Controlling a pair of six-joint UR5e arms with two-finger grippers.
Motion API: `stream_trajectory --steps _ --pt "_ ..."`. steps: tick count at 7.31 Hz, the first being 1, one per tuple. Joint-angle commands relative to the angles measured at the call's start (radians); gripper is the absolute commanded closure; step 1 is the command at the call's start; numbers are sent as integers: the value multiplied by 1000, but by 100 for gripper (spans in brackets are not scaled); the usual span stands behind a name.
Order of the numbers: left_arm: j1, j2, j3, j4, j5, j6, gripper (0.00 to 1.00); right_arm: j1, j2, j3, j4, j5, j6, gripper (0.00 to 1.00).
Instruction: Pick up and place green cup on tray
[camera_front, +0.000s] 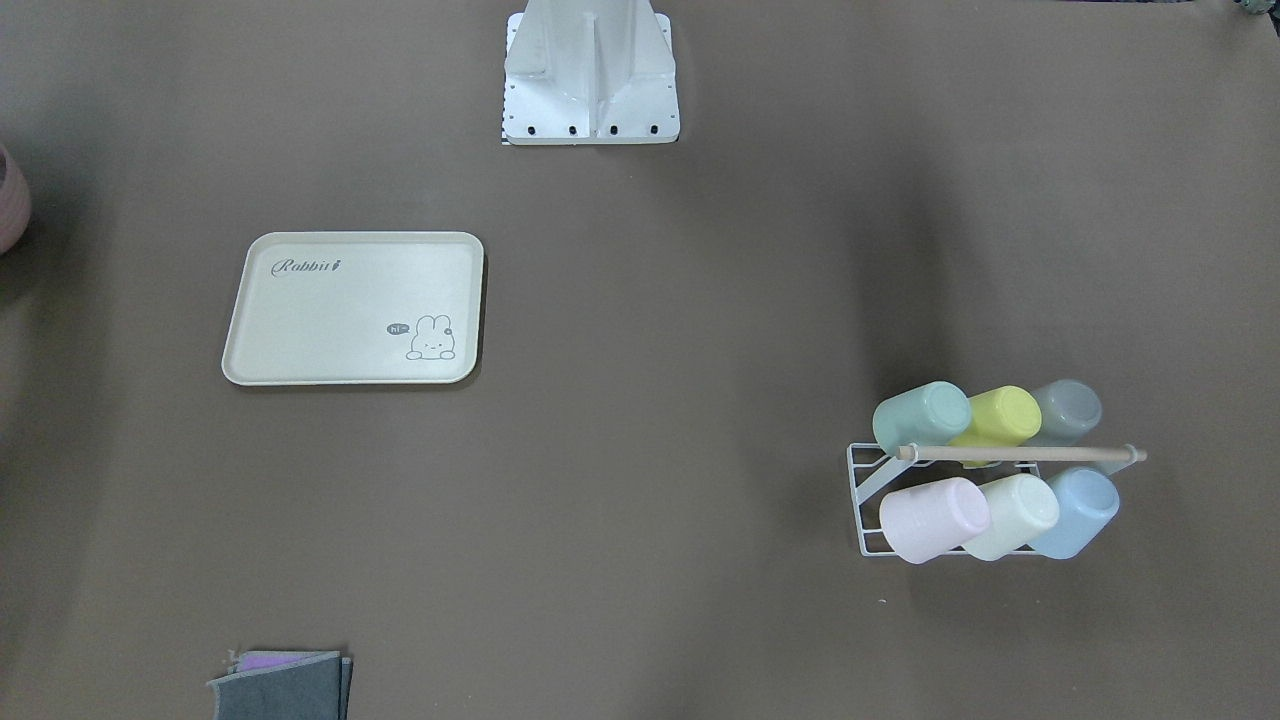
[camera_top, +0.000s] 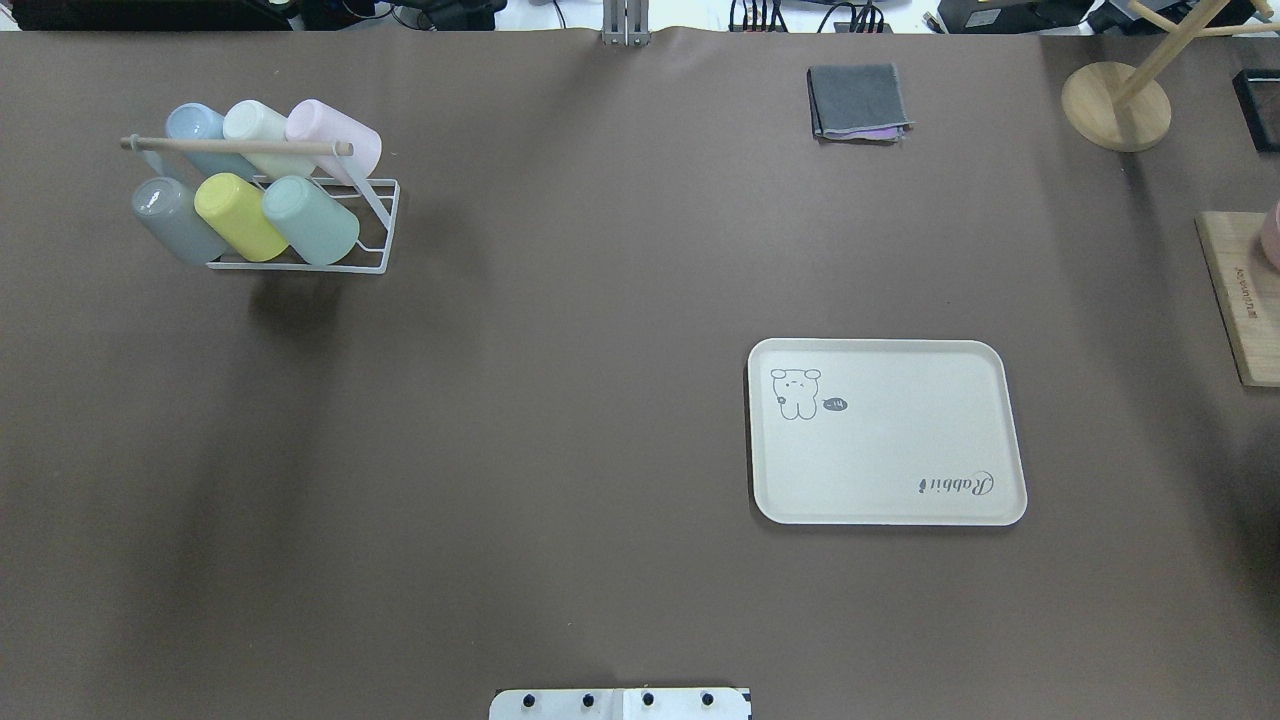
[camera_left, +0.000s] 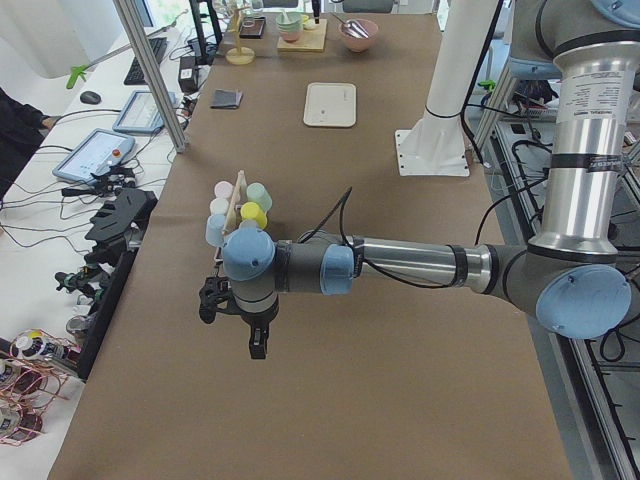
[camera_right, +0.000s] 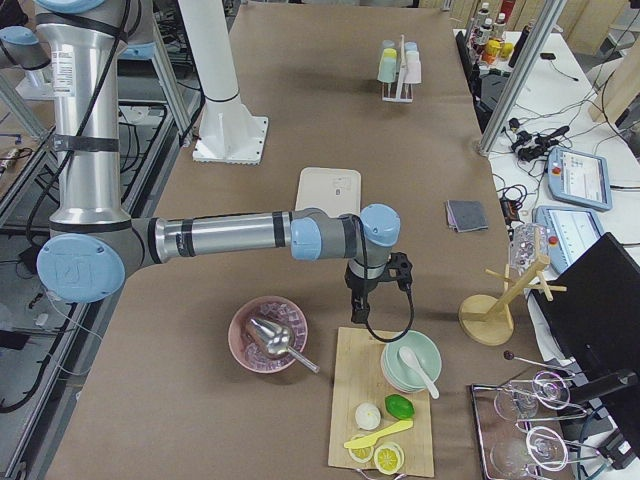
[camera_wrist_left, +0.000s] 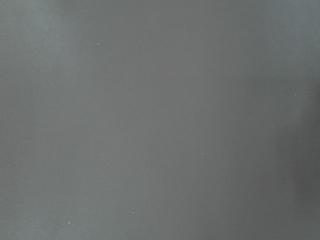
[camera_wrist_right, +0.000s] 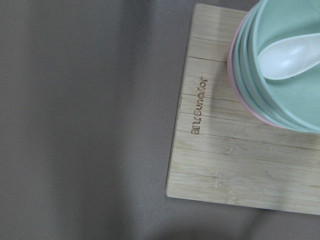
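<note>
The green cup (camera_front: 922, 415) lies tilted on a white wire rack (camera_front: 868, 478) with several other pastel cups, next to a yellow-green one. It also shows in the overhead view (camera_top: 310, 218) and in both side views (camera_left: 260, 193) (camera_right: 386, 70). The cream tray (camera_front: 355, 308) (camera_top: 885, 430) with the "Rabbit" script lies flat and bare, far from the rack. My left gripper (camera_left: 232, 330) hangs above the table close to the rack. My right gripper (camera_right: 378, 298) hangs beyond the tray by a bamboo board. I cannot tell whether either is open or shut.
A folded grey cloth (camera_top: 858, 100) lies at the far edge. A wooden stand (camera_top: 1115, 105) and a bamboo board (camera_top: 1240, 300) with stacked bowls (camera_wrist_right: 285, 65) sit at the right end. A pink bowl (camera_right: 268, 335) stands beside the board. The left wrist view shows only brown table.
</note>
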Motion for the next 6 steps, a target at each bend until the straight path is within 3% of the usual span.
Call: stream_trajectory --steps 1,6 --pt "0 3 -3 3 -6 -6 2 2 -1 0 0 0 1 0" --pt "0 15 -7 1 -6 -3 2 23 3 2 0 0 -5 0"
